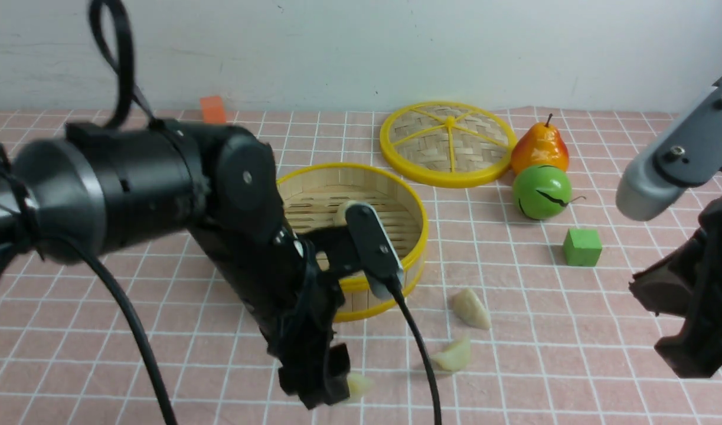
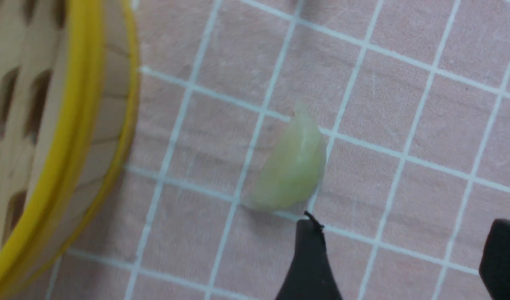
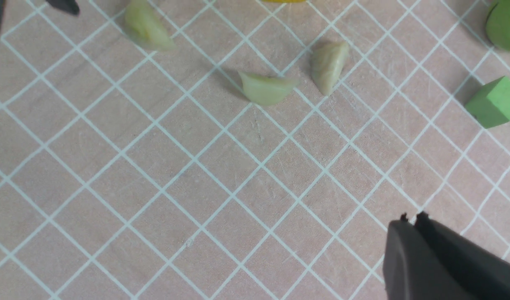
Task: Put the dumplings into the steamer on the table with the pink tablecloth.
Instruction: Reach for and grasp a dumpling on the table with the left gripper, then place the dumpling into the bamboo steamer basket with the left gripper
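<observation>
**Front view.** The round bamboo steamer with yellow rims stands on the table, which is covered by the pink tablecloth with a white grid. One pale glossy crescent dumpling lies on the steamer's slatted floor, partly hidden by the left arm. Nothing else shows inside. Three dumplings lie on the cloth outside the steamer. The nearest dumpling is just beside the black left gripper. A second dumpling and a third dumpling lie between the two arms. The flat woven yellow-rimmed lid lies behind the steamer and holds nothing. The left arm is the nearer one to the target.

**Left wrist view.** The left gripper has its fingers spread and holds nothing. The nearest dumpling rests on the cloth just beyond one fingertip. It sits off the centre of the gap, toward the steamer wall. Its long axis runs roughly along the fingers' reach, slightly oblique. Judgement: shift the gripper sideways toward the steamer, then advance, so that the fingers close across the dumpling's short axis.

**Right wrist view.** The right gripper has its fingers pressed together and is empty. It is well apart from the three loose dumplings.
</observation>
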You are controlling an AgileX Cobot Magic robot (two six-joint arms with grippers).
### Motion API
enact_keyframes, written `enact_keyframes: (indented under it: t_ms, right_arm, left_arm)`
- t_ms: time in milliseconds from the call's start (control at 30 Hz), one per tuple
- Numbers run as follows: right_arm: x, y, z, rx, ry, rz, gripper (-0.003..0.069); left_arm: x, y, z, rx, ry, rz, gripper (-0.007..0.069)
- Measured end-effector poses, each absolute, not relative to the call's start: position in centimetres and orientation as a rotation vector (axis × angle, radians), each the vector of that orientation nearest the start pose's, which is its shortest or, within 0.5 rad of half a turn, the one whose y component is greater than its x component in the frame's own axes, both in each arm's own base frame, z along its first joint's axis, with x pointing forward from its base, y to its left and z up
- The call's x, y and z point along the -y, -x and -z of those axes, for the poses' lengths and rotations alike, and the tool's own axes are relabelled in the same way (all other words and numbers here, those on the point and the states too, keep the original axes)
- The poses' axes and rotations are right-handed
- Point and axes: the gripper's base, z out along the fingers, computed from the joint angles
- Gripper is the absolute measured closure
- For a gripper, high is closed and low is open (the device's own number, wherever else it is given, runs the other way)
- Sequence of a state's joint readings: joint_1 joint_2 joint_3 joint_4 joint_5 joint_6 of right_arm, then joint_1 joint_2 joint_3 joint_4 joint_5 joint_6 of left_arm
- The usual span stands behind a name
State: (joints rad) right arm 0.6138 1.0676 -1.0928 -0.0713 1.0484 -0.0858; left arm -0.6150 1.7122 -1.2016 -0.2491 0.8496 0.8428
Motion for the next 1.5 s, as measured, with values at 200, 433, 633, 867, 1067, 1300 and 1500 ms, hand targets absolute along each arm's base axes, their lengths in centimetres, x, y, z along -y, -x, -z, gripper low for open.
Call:
enact_keyframes:
  t_ms: [200, 433, 633, 867, 1067, 1300, 1500]
  right_arm:
    - [-11.0, -16.2, -36.4, -2.387, 0.883, -0.148, 0.0627]
    - [-11.0, -15.8, -36.2, -2.428, 0.889, -0.178, 0.0627]
    - [-11.0, -15.8, -36.2, -2.431, 0.89, -0.179, 0.0627]
    - [-11.0, -15.8, -36.2, -2.432, 0.89, -0.179, 0.0627]
    - [-11.1, -15.8, -36.2, -2.428, 0.888, -0.184, 0.0627]
    - [-11.1, -15.9, -36.2, -2.423, 0.885, -0.191, 0.0627]
    - [-11.5, -15.7, -36.3, -2.424, 0.873, -0.258, 0.0627]
  left_arm:
    - [22.8, -27.8, -20.4, -2.172, -1.742, 0.187, 0.0118]
    - [22.9, -28.8, -17.5, -2.247, -1.731, 0.16, 0.012]
    - [23.0, -29.0, -16.0, -2.293, -1.728, 0.163, 0.0154]
    - [23.1, -29.5, -16.2, -2.406, -1.544, 0.163, 0.0396]
    - [23.3, -31.4, -21.2, -2.46, -1.37, 0.115, 0.0393]
    - [20.5, -36.7, -30.8, -2.505, -0.782, 0.206, 0.0393]
    - [18.2, -42.4, -29.6, -2.551, -0.411, 0.239, 0.0393]
